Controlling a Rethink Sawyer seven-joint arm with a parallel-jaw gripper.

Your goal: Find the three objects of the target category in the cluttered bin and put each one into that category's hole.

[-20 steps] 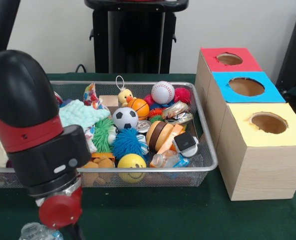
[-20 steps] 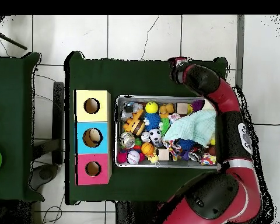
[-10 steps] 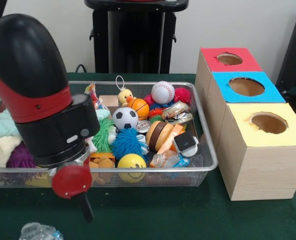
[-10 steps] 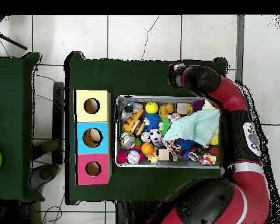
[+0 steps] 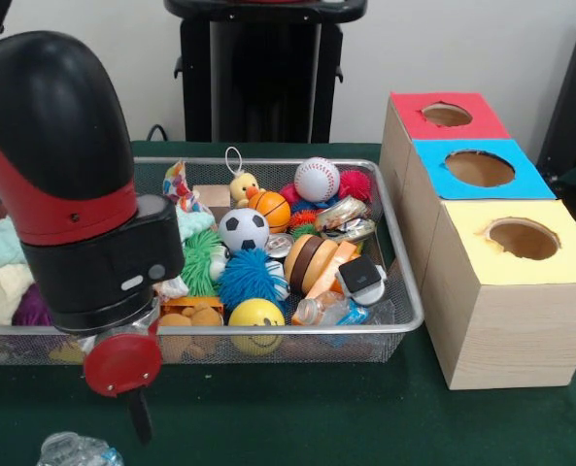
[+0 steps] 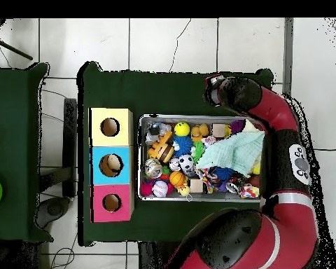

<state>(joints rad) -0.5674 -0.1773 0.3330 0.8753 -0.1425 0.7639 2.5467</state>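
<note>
The wire bin [image 5: 404, 282] is packed with toys: a baseball [image 5: 317, 179], a soccer ball [image 5: 244, 230], a small basketball [image 5: 272, 210], a yellow smiley ball [image 5: 256, 320], a blue spiky ball [image 5: 251, 277], a duck [image 5: 243, 186], a clear bottle [image 5: 331, 311] and a shiny can [image 5: 344, 214]. My gripper [image 5: 140, 422] hangs outside the bin, low over the green table along its near side, left of the middle. In the overhead view the gripper [image 6: 211, 79] sits just beyond the bin's rim [image 6: 199, 117]. A crumpled clear bottle [image 5: 74, 451] lies on the table just left of the gripper.
Three boxes stand in a row right of the bin, each with a round hole: red [image 5: 447, 115], blue [image 5: 478, 168], yellow [image 5: 523, 238]. Something pale lies inside the blue box's hole [image 6: 112, 164]. A teal cloth [image 6: 234, 148] covers part of the bin. My bulky arm [image 5: 64, 194] hides the bin's left side.
The arm rose and swung right along the bin's front, then the gripper dipped a little down and left. The crumpled bottle on the table stayed put.
</note>
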